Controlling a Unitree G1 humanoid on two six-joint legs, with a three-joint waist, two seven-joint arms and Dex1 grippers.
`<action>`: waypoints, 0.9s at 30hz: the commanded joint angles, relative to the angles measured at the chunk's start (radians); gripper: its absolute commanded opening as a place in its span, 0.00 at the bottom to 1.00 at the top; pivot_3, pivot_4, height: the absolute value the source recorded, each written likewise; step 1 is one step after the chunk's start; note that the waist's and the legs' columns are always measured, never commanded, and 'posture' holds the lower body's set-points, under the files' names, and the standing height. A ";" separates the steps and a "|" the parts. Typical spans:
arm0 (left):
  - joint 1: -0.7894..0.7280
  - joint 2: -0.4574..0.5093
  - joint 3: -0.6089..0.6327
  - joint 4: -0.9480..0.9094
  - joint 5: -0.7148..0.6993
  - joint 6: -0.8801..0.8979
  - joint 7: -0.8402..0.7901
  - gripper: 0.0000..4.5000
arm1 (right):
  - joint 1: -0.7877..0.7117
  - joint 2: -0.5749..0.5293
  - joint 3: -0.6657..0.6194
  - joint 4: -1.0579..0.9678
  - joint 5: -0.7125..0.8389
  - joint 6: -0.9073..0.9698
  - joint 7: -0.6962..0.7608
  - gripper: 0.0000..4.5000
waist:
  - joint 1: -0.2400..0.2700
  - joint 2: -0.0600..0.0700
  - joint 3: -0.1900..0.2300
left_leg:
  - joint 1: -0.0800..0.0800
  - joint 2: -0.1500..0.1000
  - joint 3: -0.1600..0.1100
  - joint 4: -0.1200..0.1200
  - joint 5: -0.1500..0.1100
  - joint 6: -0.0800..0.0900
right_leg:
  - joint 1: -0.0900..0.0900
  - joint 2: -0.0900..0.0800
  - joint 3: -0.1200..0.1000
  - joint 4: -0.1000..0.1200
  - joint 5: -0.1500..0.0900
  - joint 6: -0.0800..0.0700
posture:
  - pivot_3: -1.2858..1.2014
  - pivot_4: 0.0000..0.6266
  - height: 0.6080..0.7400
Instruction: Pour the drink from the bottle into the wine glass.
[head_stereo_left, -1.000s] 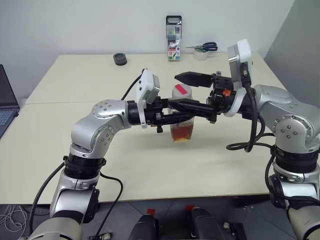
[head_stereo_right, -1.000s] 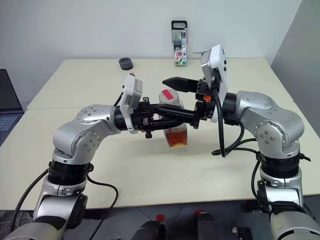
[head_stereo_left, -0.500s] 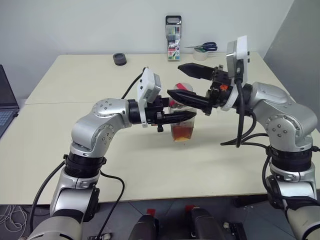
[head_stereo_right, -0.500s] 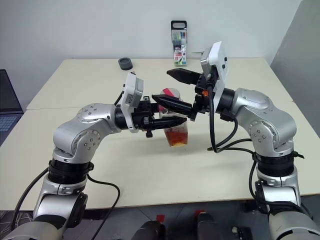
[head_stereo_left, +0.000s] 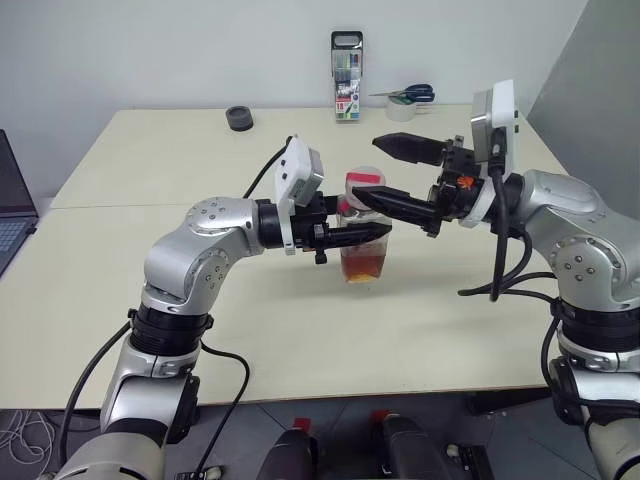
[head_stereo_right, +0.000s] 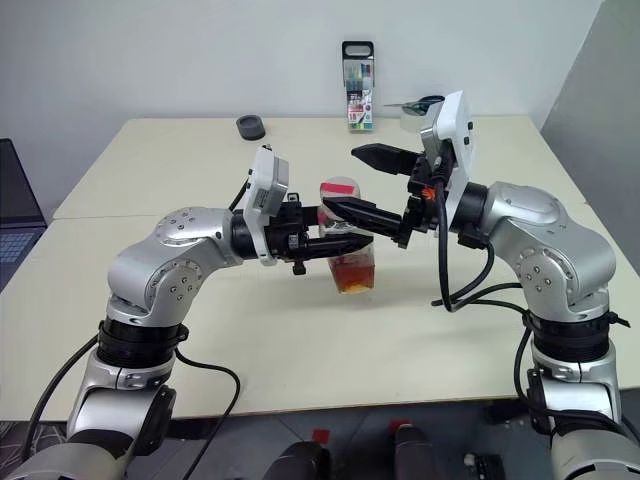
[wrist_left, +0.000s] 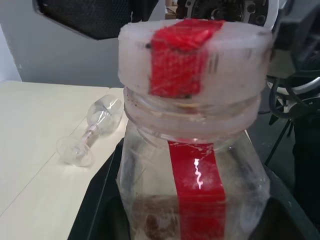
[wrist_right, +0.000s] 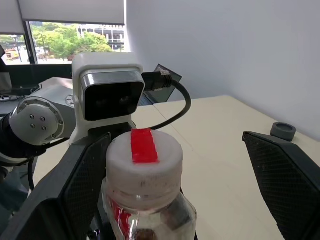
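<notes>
**Capped bottle gripped at mid-worktop, right hand spread around the cap**

One bottle (head_stereo_left: 362, 235), upright, white cap (wrist_right: 144, 156) with a red strip on. A little reddish-brown drink (head_stereo_left: 364, 266) in the bottom. One wine glass (wrist_left: 90, 134), lying on its side on the worktop, seen behind the bottle in the left wrist view. Two hands: left hand (head_stereo_left: 372, 232) clamped tight on the bottle's body from the left; right hand (head_stereo_left: 382, 172) wide apart, one finger on each side of the cap, holding nothing.

One pale beige worktop (head_stereo_left: 150, 160), a seam running across its left part. Along the far edge: one black-topped marker case (head_stereo_left: 347, 76) standing, one dark round lid (head_stereo_left: 239, 118), one tape roll (head_stereo_left: 403, 110) with scissors (head_stereo_left: 410, 94) on top. One laptop (head_stereo_left: 12, 205) at the left edge. White wall beyond, grey panel at far right.

Bare surface left of the bottle and along the near edge.
</notes>
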 joint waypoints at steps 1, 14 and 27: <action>-0.024 -0.008 0.017 -0.028 -0.011 -0.038 -0.010 0.41 | 0.002 -0.019 -0.034 -0.020 0.009 0.006 -0.021 1.00 | 0.000 0.000 0.000 | 0.000 0.000 0.000 0.000 0.000 0.000 | 0.000 0.000 0.000 0.000 0.000 0.000 | 0.52 0.24 1.00; -0.022 -0.006 0.018 -0.030 -0.009 -0.035 -0.010 0.41 | 0.014 -0.039 -0.053 -0.017 0.020 0.012 -0.022 1.00 | 0.000 0.000 0.000 | 0.000 0.000 0.000 0.000 0.000 0.000 | 0.000 0.000 0.000 0.000 0.000 0.000 | 0.52 0.24 1.00; -0.022 -0.005 0.021 -0.030 -0.005 -0.035 -0.009 0.41 | 0.022 -0.074 -0.054 -0.044 0.077 0.036 -0.002 1.00 | 0.000 0.000 0.000 | 0.000 0.000 0.000 0.000 0.000 0.000 | 0.000 0.000 0.000 0.000 0.000 0.000 | 0.52 0.24 1.00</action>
